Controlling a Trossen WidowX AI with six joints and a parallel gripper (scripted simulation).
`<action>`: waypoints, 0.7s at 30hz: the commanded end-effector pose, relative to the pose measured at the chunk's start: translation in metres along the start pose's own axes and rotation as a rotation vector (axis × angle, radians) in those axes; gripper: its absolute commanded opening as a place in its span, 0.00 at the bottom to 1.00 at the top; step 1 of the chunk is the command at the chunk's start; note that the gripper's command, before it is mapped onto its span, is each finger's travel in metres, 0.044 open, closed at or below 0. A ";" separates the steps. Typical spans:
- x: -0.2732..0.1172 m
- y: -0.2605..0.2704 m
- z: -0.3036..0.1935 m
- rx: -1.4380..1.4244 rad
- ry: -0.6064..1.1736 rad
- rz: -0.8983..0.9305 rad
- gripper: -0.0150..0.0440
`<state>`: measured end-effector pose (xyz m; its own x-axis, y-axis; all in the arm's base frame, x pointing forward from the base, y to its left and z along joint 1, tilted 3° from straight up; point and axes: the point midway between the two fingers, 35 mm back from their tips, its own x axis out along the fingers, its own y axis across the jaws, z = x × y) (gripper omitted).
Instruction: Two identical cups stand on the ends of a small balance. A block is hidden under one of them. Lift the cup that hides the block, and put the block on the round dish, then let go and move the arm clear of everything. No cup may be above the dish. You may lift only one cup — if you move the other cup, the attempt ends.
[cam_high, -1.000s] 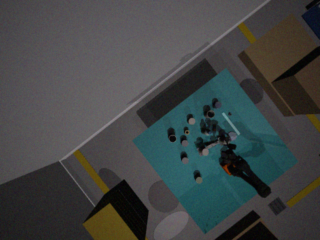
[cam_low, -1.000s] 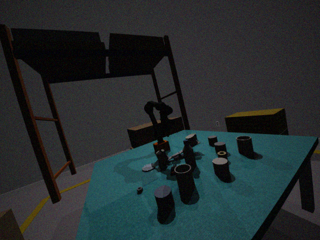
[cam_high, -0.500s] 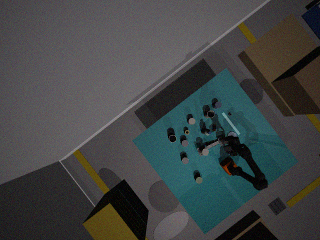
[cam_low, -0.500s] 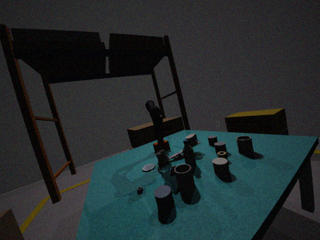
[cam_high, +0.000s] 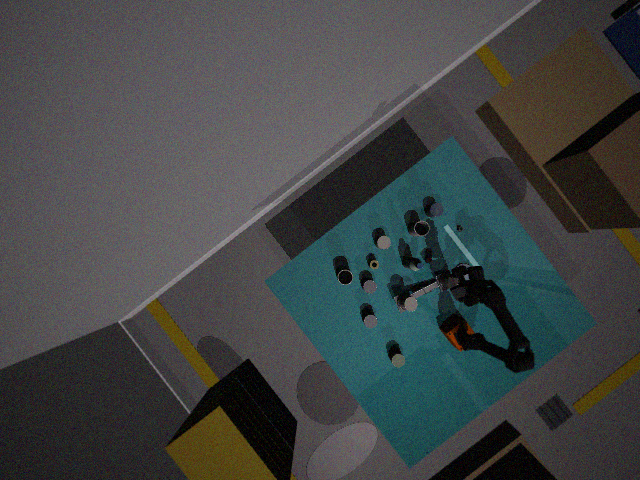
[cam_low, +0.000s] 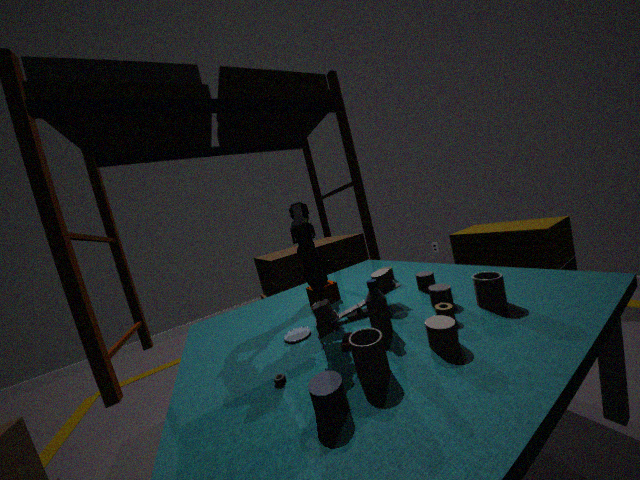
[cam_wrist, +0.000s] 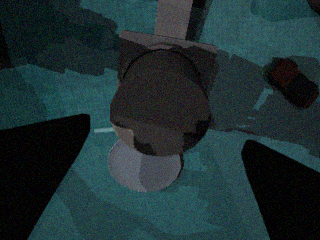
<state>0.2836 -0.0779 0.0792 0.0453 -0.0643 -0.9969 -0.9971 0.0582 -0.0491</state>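
Wrist view: the tool (cam_wrist: 168, 135) gapes wide, gripping nothing, over the near cup (cam_wrist: 161, 102) (cam_low: 325, 319) on the balance (cam_wrist: 172, 20) (cam_high: 424, 289) (cam_low: 353, 310). Looks stiff, light, perhaps slippery; best pinched mid-wall. Dish (cam_wrist: 145, 167) (cam_low: 297, 334) just beside; block unseen; no readable labels.

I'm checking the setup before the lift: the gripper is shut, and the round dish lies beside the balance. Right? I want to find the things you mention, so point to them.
Not quite: the gripper (cam_high: 455, 281) (cam_low: 317, 286) (cam_wrist: 168, 135) is open, its fingers wide apart in the wrist view. The round dish (cam_low: 297, 335) (cam_wrist: 145, 170) does lie beside the balance (cam_high: 424, 289) (cam_low: 353, 310) (cam_wrist: 172, 21).
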 end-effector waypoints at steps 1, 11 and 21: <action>0.010 0.004 0.002 -0.007 -0.010 0.022 1.00; 0.021 0.003 0.002 -0.007 -0.010 0.022 1.00; 0.038 0.003 0.002 -0.007 -0.010 0.022 1.00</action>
<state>0.2857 -0.0800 0.0514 0.0419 -0.0630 -0.9971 -0.9974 0.0566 -0.0455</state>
